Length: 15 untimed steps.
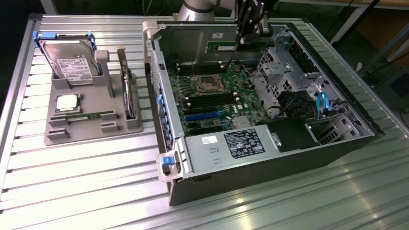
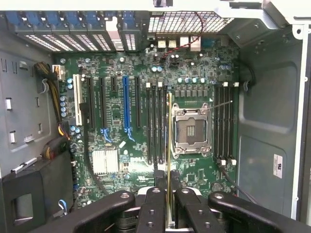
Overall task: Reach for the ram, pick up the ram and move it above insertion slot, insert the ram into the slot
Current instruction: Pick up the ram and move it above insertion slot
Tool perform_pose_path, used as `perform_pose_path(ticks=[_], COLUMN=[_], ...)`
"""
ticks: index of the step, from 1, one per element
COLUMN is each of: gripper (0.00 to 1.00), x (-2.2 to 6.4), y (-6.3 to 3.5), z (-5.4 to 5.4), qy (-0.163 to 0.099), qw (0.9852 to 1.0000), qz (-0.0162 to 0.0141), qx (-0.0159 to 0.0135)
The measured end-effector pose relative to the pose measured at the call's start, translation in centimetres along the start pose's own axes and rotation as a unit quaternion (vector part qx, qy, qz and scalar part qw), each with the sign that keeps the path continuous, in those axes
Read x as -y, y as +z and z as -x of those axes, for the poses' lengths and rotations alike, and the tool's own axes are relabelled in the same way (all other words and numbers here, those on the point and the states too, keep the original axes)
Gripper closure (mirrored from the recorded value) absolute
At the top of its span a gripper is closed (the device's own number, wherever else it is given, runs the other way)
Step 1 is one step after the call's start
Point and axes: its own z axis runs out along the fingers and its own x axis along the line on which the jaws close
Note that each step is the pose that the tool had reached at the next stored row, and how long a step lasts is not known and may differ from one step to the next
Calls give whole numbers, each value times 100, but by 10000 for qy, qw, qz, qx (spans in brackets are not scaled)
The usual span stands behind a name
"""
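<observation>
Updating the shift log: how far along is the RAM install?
Done: the RAM stick is picked up, edge-on in the shut hand. In hand: it hangs above the motherboard by the black memory slots beside the processor socket. Left: it is not yet seated in any slot.

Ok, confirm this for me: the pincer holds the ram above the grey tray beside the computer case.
Wrong place. The pincer holds the ram above the motherboard inside the open case, as the wrist view shows.
</observation>
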Motion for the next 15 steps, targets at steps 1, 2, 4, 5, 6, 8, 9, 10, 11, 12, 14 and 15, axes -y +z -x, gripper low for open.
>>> perform_pose_path(ticks=[1, 2, 4, 5, 6, 8, 9, 10, 11, 12, 14, 15], gripper=[86, 86, 86, 86, 86, 86, 86, 86, 86, 86, 86, 86], x=[0, 0, 0, -1, -1, -1, -1, -1, -3, -3, -3, -3], y=[1, 1, 2, 3, 3, 4, 4, 5, 12, 12, 12, 12], z=[7, 13, 23, 27, 32, 41, 45, 47, 122, 122, 122, 123], qy=[0, 0, -1, 0, 0, -1, -1, 0, -2, -2, -2, -2], qw=[10000, 10000, 10000, 10000, 10000, 10000, 10000, 10000, 10000, 10000, 10000, 10000], qz=[0, 0, 0, 0, 0, 0, 0, 0, -1, -1, -1, -1], qx=[-1, -3, -5, -6, -8, -10, -12, -12, -38, -38, -38, -38])
